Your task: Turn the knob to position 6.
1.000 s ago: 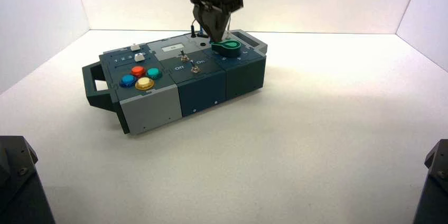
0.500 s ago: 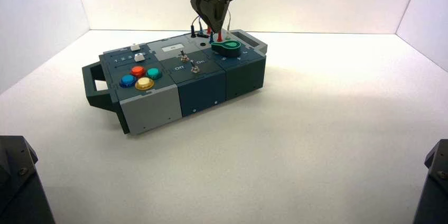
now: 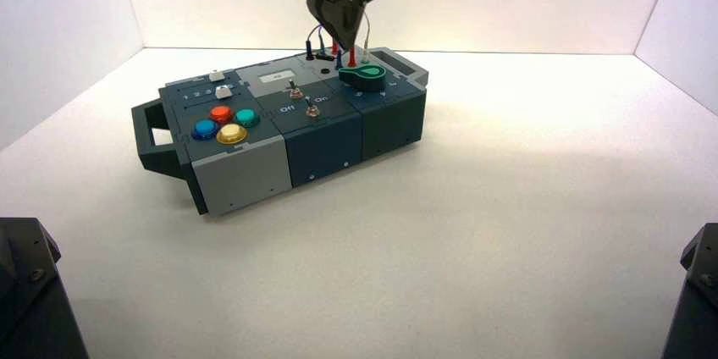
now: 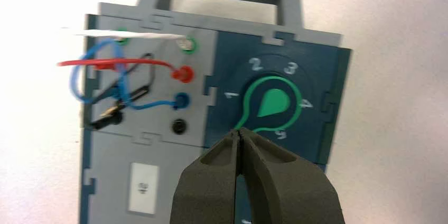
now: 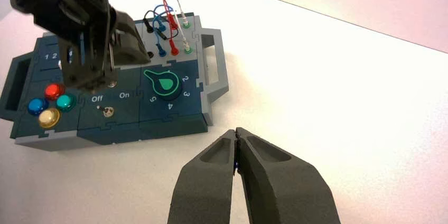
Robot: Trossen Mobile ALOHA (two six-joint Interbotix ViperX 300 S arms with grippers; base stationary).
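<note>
Though left hand [image 4: 239, 130] above box [image 4: 174, 182] hides knob [image 4: 273, 102] tip from its camera | both closed, empty | right hand [image 5: 237, 130] parked beside box

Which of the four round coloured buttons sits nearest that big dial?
The teal button, the only green-blue one; the red, yellow and blue ones lie farther from the dial.

You can read 1, 2, 3, 4 and 5 on the blue panel [image 4: 325, 76], set around the knob [image 4: 274, 102]. "Off" and "On" stand on the dark panel [image 5: 119, 114] with the toggle switches [image 5: 108, 111]. Slider panel [image 5: 38, 71]: 1 and 2 legible to you. Display [image 4: 143, 187]: characters too blurred to read.
</note>
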